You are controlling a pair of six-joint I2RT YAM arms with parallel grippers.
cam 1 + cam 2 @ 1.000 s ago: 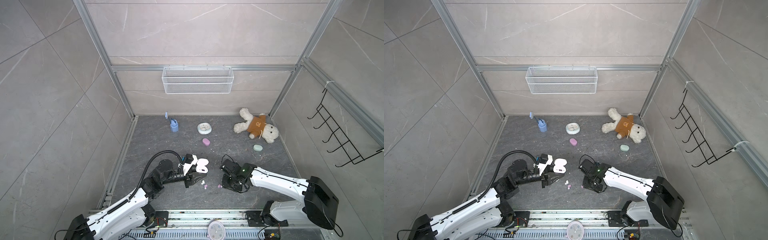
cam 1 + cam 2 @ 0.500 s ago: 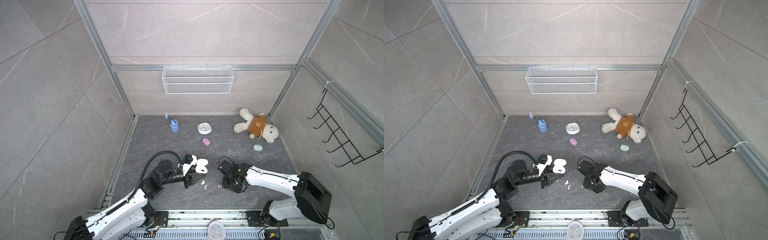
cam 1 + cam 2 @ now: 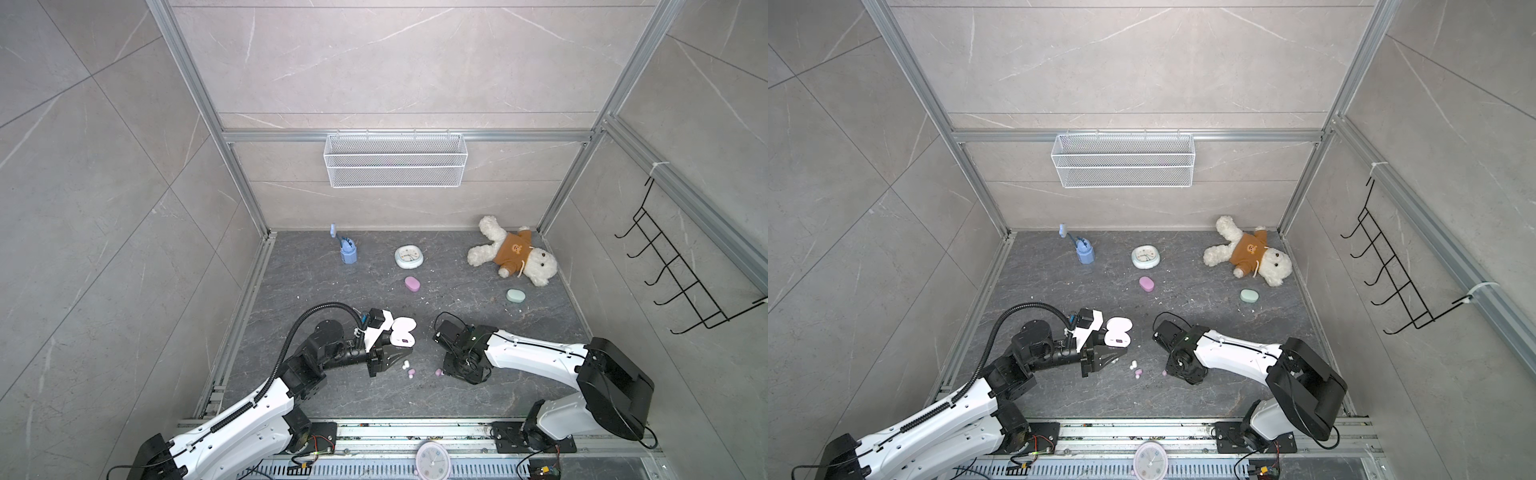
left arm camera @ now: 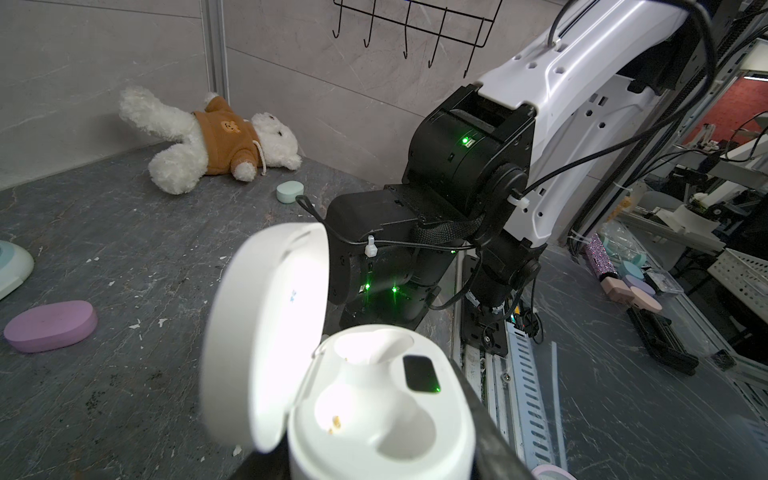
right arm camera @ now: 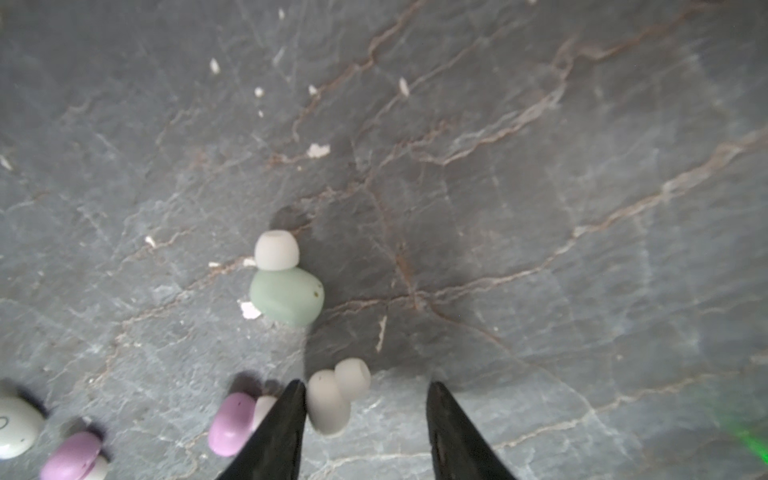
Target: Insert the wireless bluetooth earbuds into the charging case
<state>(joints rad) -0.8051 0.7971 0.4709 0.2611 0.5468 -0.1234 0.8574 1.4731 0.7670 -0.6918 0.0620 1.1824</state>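
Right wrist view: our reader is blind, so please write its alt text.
The right gripper stands open above a dark stone floor, a white earbud between its black fingers, beside one. A mint green earbud lies beyond; two pink earbuds and another white earbud lie aside.

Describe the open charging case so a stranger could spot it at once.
Start at the front of the dark stone floor, where the left gripper reaches toward the middle. Clamped in it is the charging case: white, lid flipped open, both sockets empty. The pink case and mint case farther back lie free with lids shut.
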